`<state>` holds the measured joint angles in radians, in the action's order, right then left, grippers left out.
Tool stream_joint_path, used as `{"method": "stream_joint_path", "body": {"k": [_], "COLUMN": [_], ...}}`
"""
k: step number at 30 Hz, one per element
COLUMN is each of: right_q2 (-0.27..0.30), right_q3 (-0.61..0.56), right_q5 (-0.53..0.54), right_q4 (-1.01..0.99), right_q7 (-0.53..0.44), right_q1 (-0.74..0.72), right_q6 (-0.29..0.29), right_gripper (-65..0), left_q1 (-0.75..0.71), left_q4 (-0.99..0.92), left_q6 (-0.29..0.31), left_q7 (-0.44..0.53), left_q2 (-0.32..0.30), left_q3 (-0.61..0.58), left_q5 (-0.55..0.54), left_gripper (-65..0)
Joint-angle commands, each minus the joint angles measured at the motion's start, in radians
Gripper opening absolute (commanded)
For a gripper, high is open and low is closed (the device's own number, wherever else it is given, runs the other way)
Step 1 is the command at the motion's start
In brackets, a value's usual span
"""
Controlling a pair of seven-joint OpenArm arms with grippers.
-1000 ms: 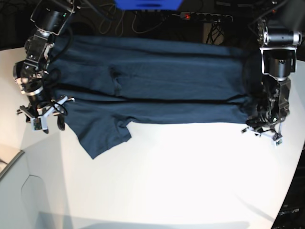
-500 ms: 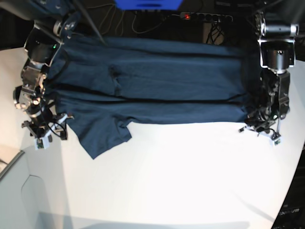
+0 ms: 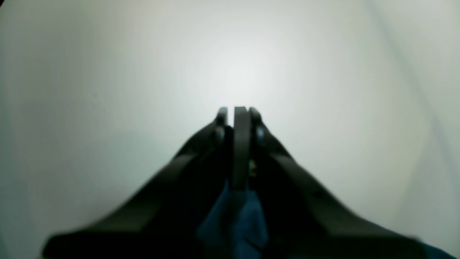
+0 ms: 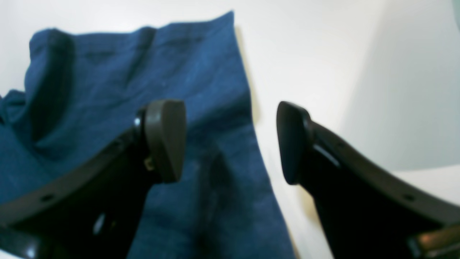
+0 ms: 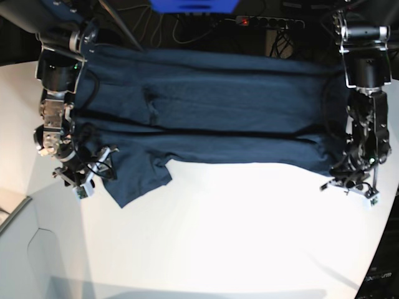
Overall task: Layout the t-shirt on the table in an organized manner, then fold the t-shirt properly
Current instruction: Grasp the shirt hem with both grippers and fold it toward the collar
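The dark navy t-shirt (image 5: 206, 106) lies spread across the back of the white table (image 5: 237, 237), folded lengthwise, with one sleeve (image 5: 134, 177) sticking out toward the front. My left gripper (image 5: 352, 185) is at the shirt's front right corner. In the left wrist view it (image 3: 237, 110) is shut, with blue cloth (image 3: 233, 223) caught between the fingers. My right gripper (image 5: 84, 180) is beside the sleeve's left edge. In the right wrist view it (image 4: 230, 144) is open, with its fingers (image 4: 165, 140) just above the cloth (image 4: 125, 72).
A power strip (image 5: 268, 22) and cables lie behind the table, next to a blue object (image 5: 193, 5). The table's curved edge (image 5: 381, 249) runs down the right. A grey panel (image 5: 19, 249) sits at the lower left.
My right gripper has moved toward the front and right, onto the sleeve's edge. My left gripper has moved toward the front, and the shirt's right corner has come with it.
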<state>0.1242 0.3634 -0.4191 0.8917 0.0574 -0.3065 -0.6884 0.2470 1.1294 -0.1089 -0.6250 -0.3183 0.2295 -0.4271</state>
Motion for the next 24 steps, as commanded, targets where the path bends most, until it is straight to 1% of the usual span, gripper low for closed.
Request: {"method": "stream_joint_path", "body": {"k": [1,2,4,5,9,11,13,16,19,20,22,24], "right_q2": [0.015,0.016,0.027,0.035,0.041,0.061,0.068,0.078,0.075,0.075,0.075,0.073], "right_q3": [0.003,0.001,0.001,0.001,0.001,0.001,0.001,0.001,0.001,0.001,0.0,-0.028], "right_q5": [0.016,0.016,0.016,0.018,0.016,0.016,0.016,0.016,0.016,0.016,0.016,0.016], "right_q4": [0.016,0.016,0.016,0.016,-0.041,-0.098,-0.154,-0.168,-0.168,-0.168,-0.17,-0.171], "right_q7": [-0.026,-0.026,-0.026,-0.026,-0.026,-0.024,-0.024,-0.026,-0.026,-0.026,-0.026,-0.023], "right_q1": [-0.026,-0.026,-0.026,-0.026,-0.032,-0.046,-0.05,-0.047,-0.046,-0.046,-0.046,-0.046], "right_q6": [-0.01,0.002,0.046,0.055,0.055,0.057,0.057,0.057,0.057,0.057,0.055,0.055], "right_gripper": [-24.8,-24.8,-24.8,-24.4,-23.5,-23.5,-23.8,-24.0,-24.4,-25.7,-30.3,-37.5], "left_q1": [0.025,0.025,0.025,0.025,0.025,0.025,0.025,0.025,0.025,0.025,0.025,0.025], "left_q4": [0.018,0.018,0.018,0.018,0.018,0.015,0.016,0.011,0.011,0.011,0.013,0.013], "left_q6": [-0.001,-0.001,-0.001,-0.001,-0.001,-0.001,-0.001,-0.001,-0.001,-0.001,-0.001,-0.001], "left_q7": [0.02,0.02,0.02,0.02,0.027,0.027,0.029,0.029,0.029,0.029,0.029,0.029], "left_q2": [-0.015,-0.017,-0.017,-0.017,-0.017,-0.017,-0.018,-0.018,-0.018,-0.02,-0.02,-0.02], "left_q3": [0.005,0.005,0.005,0.005,0.005,0.005,0.005,0.005,0.005,0.005,0.005,0.005], "left_q5": [0.0,0.0,0.0,0.0,0.0,0.0,0.0,0.0,0.0,0.0,0.0,0.0], "left_gripper": [-64.9,-64.9,-64.9,-64.9,-64.9,-64.9,-64.9,-64.9,-64.9,-64.9,-64.9,-64.9]}}
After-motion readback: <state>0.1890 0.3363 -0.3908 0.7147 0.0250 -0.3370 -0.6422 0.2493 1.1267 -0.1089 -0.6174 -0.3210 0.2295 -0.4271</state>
